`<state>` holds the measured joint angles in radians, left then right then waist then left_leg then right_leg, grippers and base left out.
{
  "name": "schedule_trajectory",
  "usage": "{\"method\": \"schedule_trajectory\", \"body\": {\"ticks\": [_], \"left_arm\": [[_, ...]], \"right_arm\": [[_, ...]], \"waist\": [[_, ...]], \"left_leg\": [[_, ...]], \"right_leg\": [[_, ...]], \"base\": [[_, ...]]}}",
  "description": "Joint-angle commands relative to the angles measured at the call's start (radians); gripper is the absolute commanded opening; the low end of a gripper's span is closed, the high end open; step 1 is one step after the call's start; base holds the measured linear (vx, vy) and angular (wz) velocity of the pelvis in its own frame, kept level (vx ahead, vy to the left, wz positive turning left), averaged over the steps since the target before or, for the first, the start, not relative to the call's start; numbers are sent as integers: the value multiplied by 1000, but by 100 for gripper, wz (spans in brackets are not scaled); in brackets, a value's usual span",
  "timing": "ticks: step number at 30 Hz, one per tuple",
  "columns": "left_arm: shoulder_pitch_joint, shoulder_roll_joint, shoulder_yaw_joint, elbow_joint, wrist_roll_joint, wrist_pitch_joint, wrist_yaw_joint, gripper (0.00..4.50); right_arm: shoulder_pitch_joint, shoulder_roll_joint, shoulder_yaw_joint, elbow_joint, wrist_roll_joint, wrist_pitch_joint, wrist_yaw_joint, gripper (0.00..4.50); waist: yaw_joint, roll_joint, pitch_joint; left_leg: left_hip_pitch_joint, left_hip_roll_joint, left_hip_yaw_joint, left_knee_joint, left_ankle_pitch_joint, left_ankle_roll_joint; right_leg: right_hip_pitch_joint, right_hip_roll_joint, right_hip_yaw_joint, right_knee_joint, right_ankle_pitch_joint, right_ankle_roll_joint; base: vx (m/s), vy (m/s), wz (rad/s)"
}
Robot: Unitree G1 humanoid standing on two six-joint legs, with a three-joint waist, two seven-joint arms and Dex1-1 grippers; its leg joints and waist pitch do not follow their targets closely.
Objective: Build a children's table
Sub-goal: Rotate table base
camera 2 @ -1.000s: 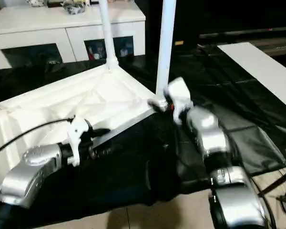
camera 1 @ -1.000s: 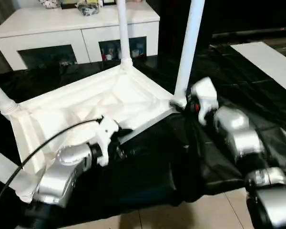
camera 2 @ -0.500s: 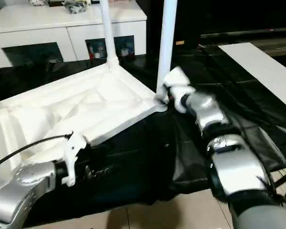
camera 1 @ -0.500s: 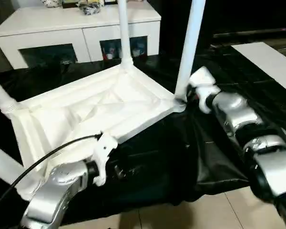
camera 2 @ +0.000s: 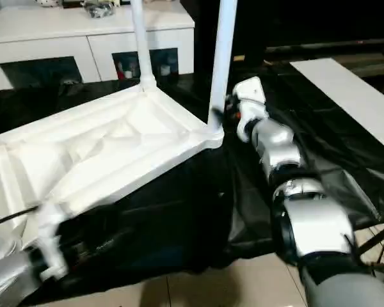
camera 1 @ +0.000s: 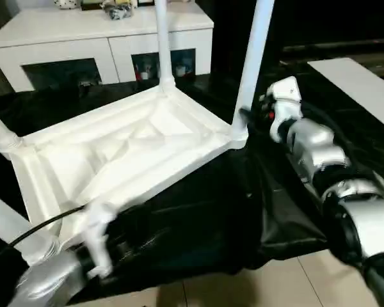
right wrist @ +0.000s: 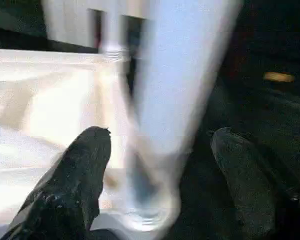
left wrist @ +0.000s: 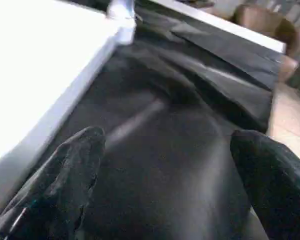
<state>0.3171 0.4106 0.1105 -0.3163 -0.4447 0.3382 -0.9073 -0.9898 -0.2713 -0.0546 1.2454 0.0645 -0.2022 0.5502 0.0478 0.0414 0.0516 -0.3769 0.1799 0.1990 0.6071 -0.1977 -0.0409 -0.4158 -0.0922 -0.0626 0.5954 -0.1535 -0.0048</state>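
The children's table lies upside down on black cloth, its white ribbed underside [camera 1: 121, 147] facing up. Legs stand in its sockets: a far leg [camera 1: 161, 38], a near-right leg [camera 1: 256, 57], a left leg [camera 1: 0, 134] and a front-left leg [camera 1: 6, 224]. My right gripper [right wrist: 160, 137] is open just above the near-right socket, with that leg [right wrist: 175, 75] between its fingers [right wrist: 85, 165], and I cannot tell whether they touch it. My left gripper [left wrist: 167, 137] is open over bare cloth, just off the tabletop's near edge [left wrist: 55, 105].
A white cabinet [camera 1: 102, 38] with dark glass doors stands behind the table. A flat white board [camera 1: 358, 83] lies on the cloth at the far right. The cloth ends at a tiled floor [camera 1: 256, 288] in front. A black cable [camera 1: 32, 230] trails from my left arm.
My left arm has drawn back from the tabletop's near edge toward the front left. My right gripper has risen a little along the near-right leg.
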Motion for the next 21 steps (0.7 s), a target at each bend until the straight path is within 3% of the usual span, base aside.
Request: {"method": "schedule_trajectory", "body": {"ticks": [1,2,5,9,11,14,16,18,21], "left_arm": [[42,60,55,20,-55,28,-97,446],[47,67,62,24,-58,30,-106,446],[68,111,83,38,-79,53,-146,446],[81,139,96,50,-87,50,-166,446],[138,234,171,81,-133,93,-231,446],[176,275,214,96,-142,115,-262,446],[215,305,271,129,-148,120,-293,446],[240,325,321,172,-151,118,-314,446],[267,360,399,258,-154,88,-329,446]], "right_arm": [[65,21,2,-93,47,-25,122,359],[80,24,6,-111,52,-25,137,359],[170,34,49,-216,62,-27,202,359],[223,42,68,-274,58,-24,234,359],[342,59,101,-391,46,-17,274,359],[376,63,109,-419,41,-11,271,359],[399,62,109,-448,44,6,263,359],[411,60,113,-467,46,14,260,359],[436,60,112,-519,48,45,257,359]], "waist": [[10,1,-58],[10,0,-58],[20,7,-57],[23,9,-52],[20,13,-48],[12,7,-45],[12,8,-44],[10,6,-42],[7,5,-38]], "left_leg": [[15,49,-15,-81,-326,66],[13,50,-16,-82,-324,65],[22,53,-15,-86,-339,47],[21,53,-19,-93,-379,20],[24,50,-20,-96,-433,-3],[26,50,-26,-104,-481,-18],[31,51,-27,-104,-487,-20],[27,51,-28,-105,-484,-17],[33,50,-31,-109,-511,-20]], "right_leg": [[33,-35,32,-60,-319,-233],[35,-35,32,-57,-317,-231],[27,-33,36,-60,-323,-232],[29,-38,38,-65,-375,-211],[25,-36,39,-71,-422,-183],[26,-35,38,-78,-478,-163],[21,-38,42,-81,-495,-168],[23,-39,43,-79,-507,-162],[17,-39,44,-90,-566,-132]], "base": [[0,0,0],[0,0,0],[0,0,0],[0,0,0],[0,0,0],[0,0,0],[0,0,0],[0,0,0],[0,0,0]]}}
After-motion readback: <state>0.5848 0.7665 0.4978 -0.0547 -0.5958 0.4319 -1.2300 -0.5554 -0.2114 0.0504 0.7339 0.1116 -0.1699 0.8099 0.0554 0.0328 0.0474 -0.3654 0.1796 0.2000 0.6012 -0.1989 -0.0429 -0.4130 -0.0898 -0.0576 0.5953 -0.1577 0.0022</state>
